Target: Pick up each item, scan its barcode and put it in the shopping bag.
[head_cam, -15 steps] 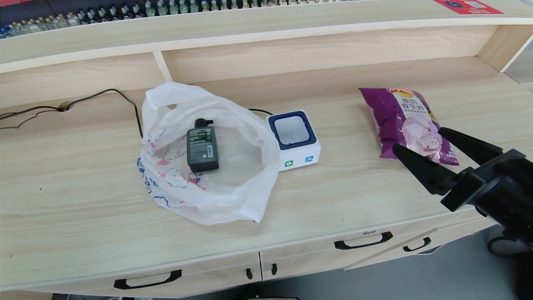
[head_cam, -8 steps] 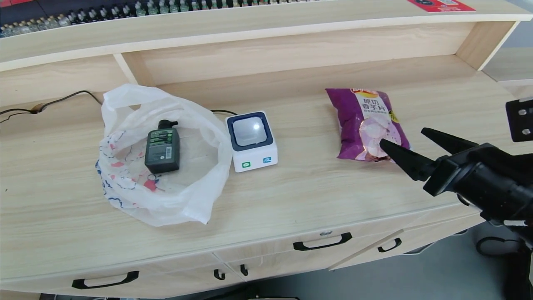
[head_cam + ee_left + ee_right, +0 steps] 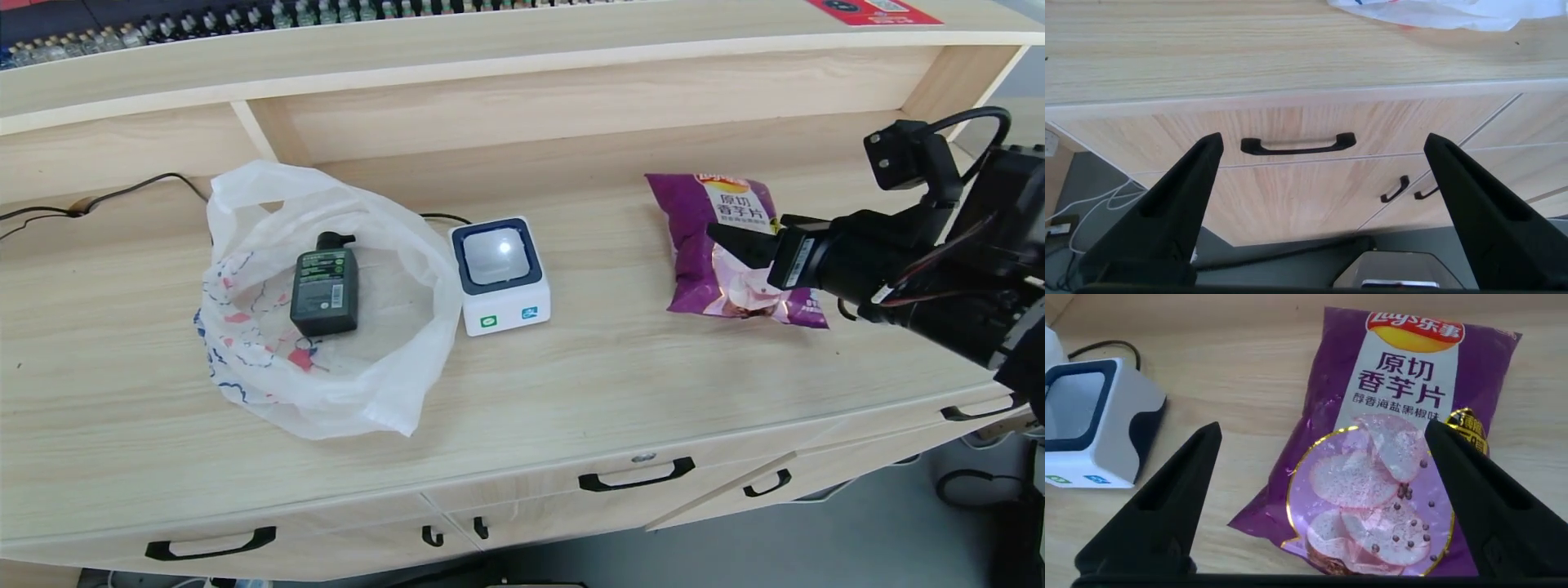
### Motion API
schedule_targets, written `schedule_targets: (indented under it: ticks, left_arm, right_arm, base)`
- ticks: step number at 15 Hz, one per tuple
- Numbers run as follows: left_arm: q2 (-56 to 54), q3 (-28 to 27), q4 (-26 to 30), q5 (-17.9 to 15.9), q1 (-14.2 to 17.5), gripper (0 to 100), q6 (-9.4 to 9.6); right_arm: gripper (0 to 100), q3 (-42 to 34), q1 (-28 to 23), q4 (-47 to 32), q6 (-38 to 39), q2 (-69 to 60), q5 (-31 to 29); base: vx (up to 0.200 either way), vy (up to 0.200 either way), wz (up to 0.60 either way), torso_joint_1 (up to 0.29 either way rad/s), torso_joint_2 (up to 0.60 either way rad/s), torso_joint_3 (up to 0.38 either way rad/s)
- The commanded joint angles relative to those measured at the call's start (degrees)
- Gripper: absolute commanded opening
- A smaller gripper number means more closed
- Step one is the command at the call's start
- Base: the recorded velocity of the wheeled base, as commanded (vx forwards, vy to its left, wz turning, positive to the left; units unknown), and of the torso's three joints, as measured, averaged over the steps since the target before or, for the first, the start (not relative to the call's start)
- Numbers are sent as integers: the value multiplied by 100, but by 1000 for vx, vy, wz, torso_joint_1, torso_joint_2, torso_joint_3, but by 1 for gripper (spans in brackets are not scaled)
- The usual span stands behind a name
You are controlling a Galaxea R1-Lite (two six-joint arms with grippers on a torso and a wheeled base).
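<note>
My right pincer (image 3: 1319, 437) is spread wide and holds nothing. From its wrist camera I see one dark finger on each side of the purple foil bag of crisps (image 3: 718, 278), with the pack's printed face between them. I cannot tell whether the tips touch the foil. In the head view that arm comes in from the right, its fingers pointing left over the middle of the pack. The crisps lie flat, face up, on the right part of the pale wood-grain tabletop (image 3: 612, 367), well apart from the other things. Near the middle stands the white cube-shaped barcode scanner with a dark blue frame round its top window (image 3: 500, 273). The window faces up, and a thin black cable (image 3: 122, 192) runs along the back of the tabletop to the left. Just beside the scanner, on its left, sits the white translucent plastic shopping bag with red and blue print (image 3: 237, 327), its mouth gaping open. A dark rectangular bottle with a black cap (image 3: 325, 282) lies flat inside it. My left pincer (image 3: 1320, 140) is likewise wide open and empty. It is in front of the cabinet, above tabletop height, facing down towards a drawer front with a black bar handle (image 3: 1298, 147) below the tabletop's front edge.
</note>
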State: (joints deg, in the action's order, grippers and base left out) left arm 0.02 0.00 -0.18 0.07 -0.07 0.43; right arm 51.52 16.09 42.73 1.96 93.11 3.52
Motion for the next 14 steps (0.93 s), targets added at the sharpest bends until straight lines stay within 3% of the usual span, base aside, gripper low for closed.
schedule_targets:
  ticks: [1, 7, 11, 14]
  left_arm:
    - [-2, 0, -26, 1, -1, 100, 1]
    - [-2, 0, -17, 1, -1, 100, 1]
    - [-2, 0, -17, 1, -1, 100, 1]
    - [-2, 0, -17, 1, -1, 100, -8]
  right_arm:
    - [100, 245, -168, -151, 6, 436, -1]
    - [100, 447, -344, -450, 41, 550, 289]
    - [100, 1370, -493, -1452, -3, 594, 245]
    - [100, 1493, -502, -1575, -117, 779, 245]
  base:
    - [0, 0, 0, 0, 0, 0]
    - [0, 0, 0, 0, 0, 0]
    - [0, 0, 0, 0, 0, 0]
    - [0, 0, 0, 0, 0, 0]
